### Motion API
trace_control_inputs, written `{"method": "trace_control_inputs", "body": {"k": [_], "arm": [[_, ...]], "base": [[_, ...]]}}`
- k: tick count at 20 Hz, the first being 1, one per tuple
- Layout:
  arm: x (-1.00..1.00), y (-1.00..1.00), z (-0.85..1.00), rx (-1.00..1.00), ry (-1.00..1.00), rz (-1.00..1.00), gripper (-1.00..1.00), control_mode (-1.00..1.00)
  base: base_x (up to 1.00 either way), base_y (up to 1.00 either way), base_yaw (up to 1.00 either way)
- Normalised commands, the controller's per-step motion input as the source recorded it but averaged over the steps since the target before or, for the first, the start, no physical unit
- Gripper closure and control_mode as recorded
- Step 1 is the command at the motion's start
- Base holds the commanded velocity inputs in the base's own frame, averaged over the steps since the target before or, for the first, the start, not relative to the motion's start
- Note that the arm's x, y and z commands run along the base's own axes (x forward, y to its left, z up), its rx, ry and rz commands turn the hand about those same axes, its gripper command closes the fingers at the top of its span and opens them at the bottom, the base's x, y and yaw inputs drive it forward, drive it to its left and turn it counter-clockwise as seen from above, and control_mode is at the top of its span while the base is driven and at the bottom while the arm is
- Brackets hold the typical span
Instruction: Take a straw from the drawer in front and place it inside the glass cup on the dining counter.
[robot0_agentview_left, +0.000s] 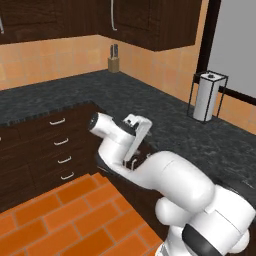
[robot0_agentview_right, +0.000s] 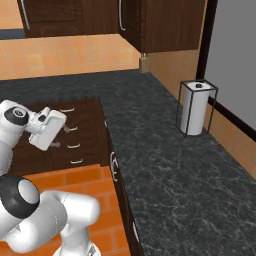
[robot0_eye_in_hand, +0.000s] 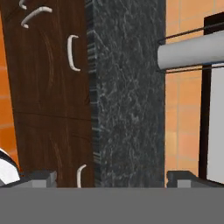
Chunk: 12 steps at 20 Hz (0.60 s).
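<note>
Hovering with my claw (robot0_eye_in_hand: 111, 178) spread wide and empty, I face the drawer (robot0_eye_in_hand: 46, 61) at ten o'clock, ready to hook its handle (robot0_eye_in_hand: 71, 52).

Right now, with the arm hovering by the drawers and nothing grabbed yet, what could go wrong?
1. The gripper is open and empty, apart from any drawer handle; several similar handles sit stacked close together, so it may hook the wrong one.
2. The black worktop edge juts out over the drawer fronts beside the hand; swinging in could clip it.
3. All drawers look shut, so the straw's place is unconfirmed.
</note>
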Motion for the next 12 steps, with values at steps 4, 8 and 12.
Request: {"method": "trace_control_inputs", "body": {"k": [4,8,12], "arm": [[0.30,0.02,-0.53,-0.29,0.00,-0.02,-1.00,-1.00],[0.37,0.00,-0.62,-0.26,0.00,-0.03,-1.00,-1.00],[0.26,-0.03,-0.61,-0.21,0.00,-0.02,-1.00,-1.00]], "base": [[0.00,0.00,0.00],[0.00,0.00,0.00],[0.00,0.00,0.00]]}}
